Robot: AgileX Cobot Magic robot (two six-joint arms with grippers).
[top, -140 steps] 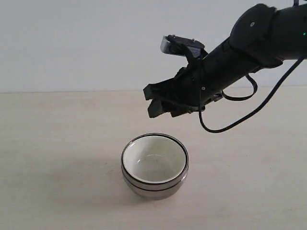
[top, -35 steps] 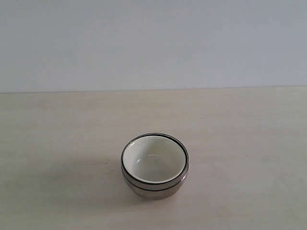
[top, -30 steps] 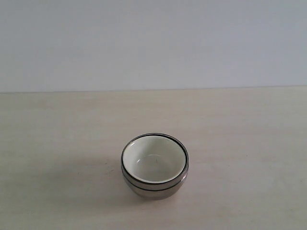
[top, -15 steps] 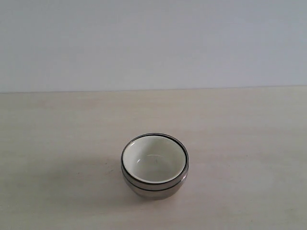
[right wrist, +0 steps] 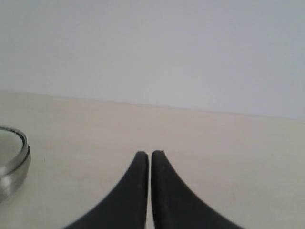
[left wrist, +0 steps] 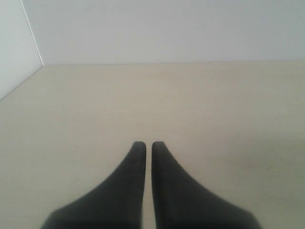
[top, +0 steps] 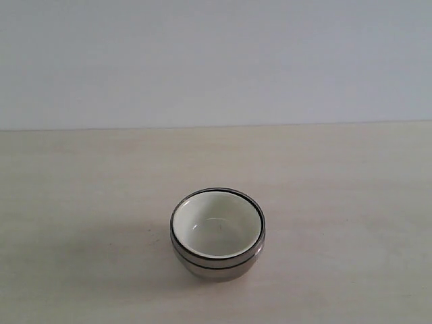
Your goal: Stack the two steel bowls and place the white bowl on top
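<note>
The two steel bowls stand nested one inside the other on the table, slightly below the middle of the exterior view. The white bowl sits inside the top one, upright and empty. Neither arm shows in the exterior view. My left gripper is shut over bare table with nothing between its fingers. My right gripper is also shut and empty; the rim of the steel bowls shows at the edge of its view, well off to the side of the fingertips.
The pale wooden table runs back to a plain white wall. A side wall meets the table at a corner in the left wrist view.
The right arm, which hung over the bowl stack 4.7 s ago, has withdrawn out of the exterior view. Over the last second nothing in the exterior view has moved.
</note>
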